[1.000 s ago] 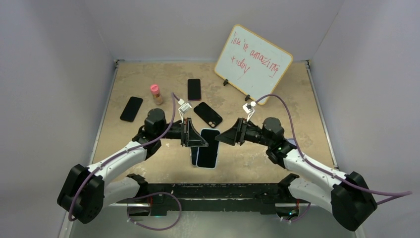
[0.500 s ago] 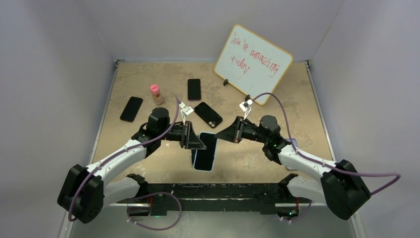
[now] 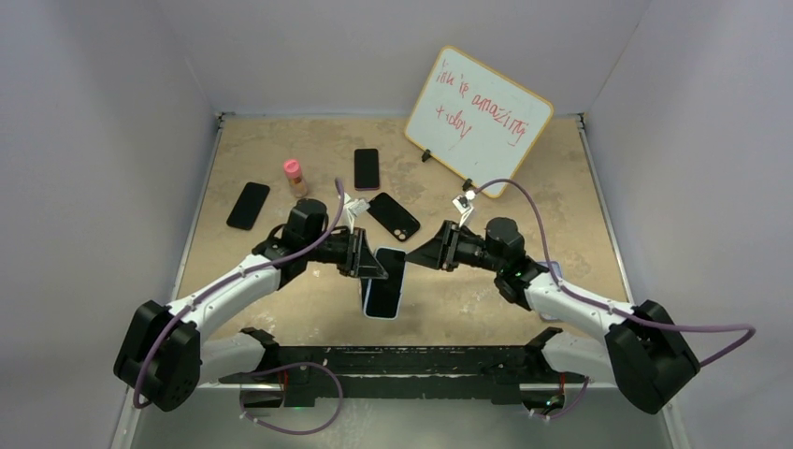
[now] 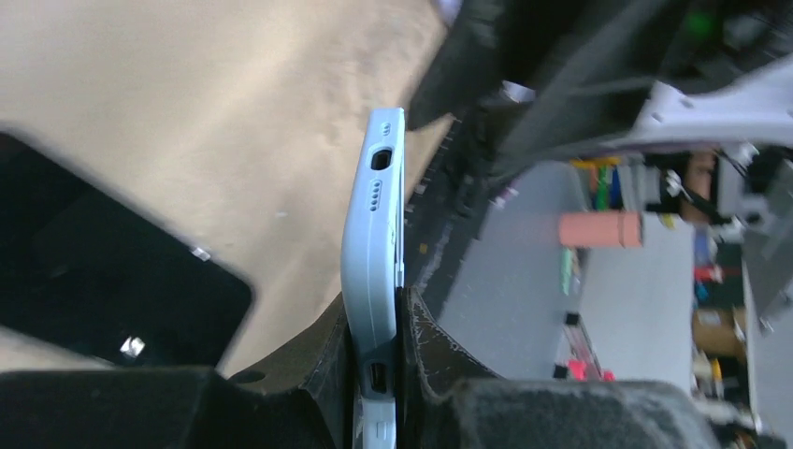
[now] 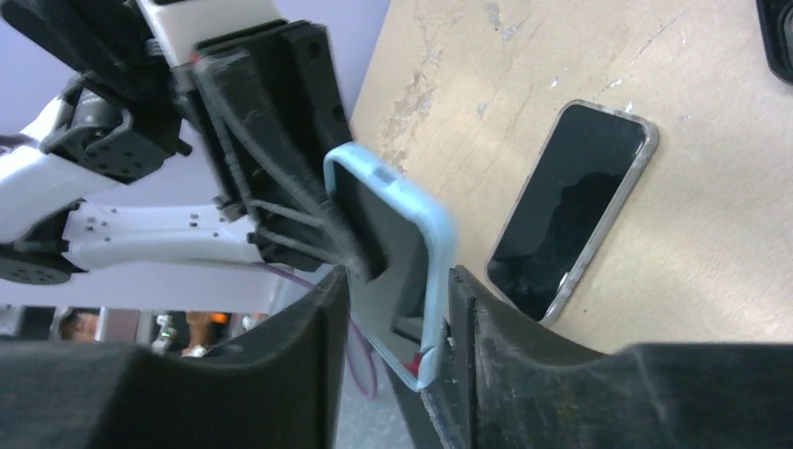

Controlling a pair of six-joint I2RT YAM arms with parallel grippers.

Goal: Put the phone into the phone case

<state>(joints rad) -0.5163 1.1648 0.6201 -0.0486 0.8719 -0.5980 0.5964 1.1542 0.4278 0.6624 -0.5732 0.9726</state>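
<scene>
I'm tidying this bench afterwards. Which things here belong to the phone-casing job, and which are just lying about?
Job: light blue case, dark phone showing inside it, left gripper clamped on the case, right gripper with jaws straddling it.
Lying about: left phone, back phone, middle phone, pink-capped bottle, whiteboard.
</scene>
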